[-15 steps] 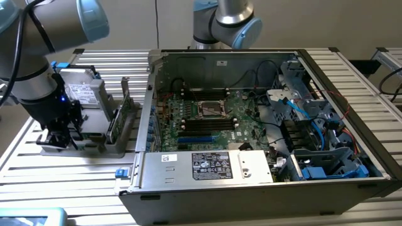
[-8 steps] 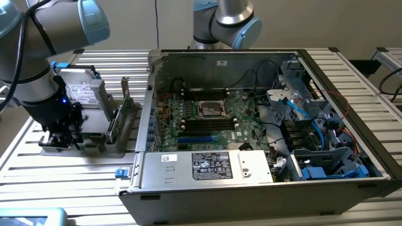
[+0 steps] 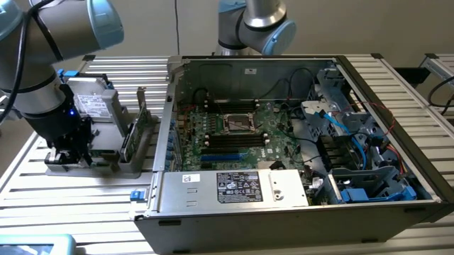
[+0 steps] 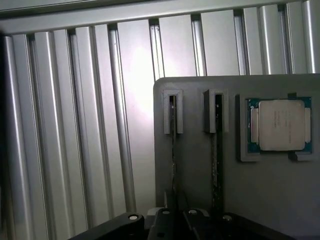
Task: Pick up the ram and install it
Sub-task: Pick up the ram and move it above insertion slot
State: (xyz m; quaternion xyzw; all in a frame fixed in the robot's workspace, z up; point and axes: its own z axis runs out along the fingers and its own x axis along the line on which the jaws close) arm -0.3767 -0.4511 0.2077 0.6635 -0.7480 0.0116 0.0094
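Your gripper [image 3: 67,156] is down at the grey holder [image 3: 106,167] on the slatted counter [image 3: 71,207], at the exterior view's left, well apart from the open case [image 3: 284,212]. In the wrist view it is drawn narrow about the ram [image 4: 173,150] — the stick standing on edge in the groove farther from the processor [image 4: 280,125]. It looks pinched but is not yet lifted out. A second stick [image 4: 216,150] stands in the next groove, just beside it. Risks, as I judge them: you can't tell how far along the stick the hold sits. If it is off-centre, a lift off the vertical could bind the board in its groove or drag the holder across the counter. A light pinch on so thin an edge could let it slip or swing. The neighbouring stick is close enough to get clipped. On the motherboard [image 3: 227,133] the black memory slots [image 3: 234,142] are narrow — a tilted stick won't seat, and force would stress the board.
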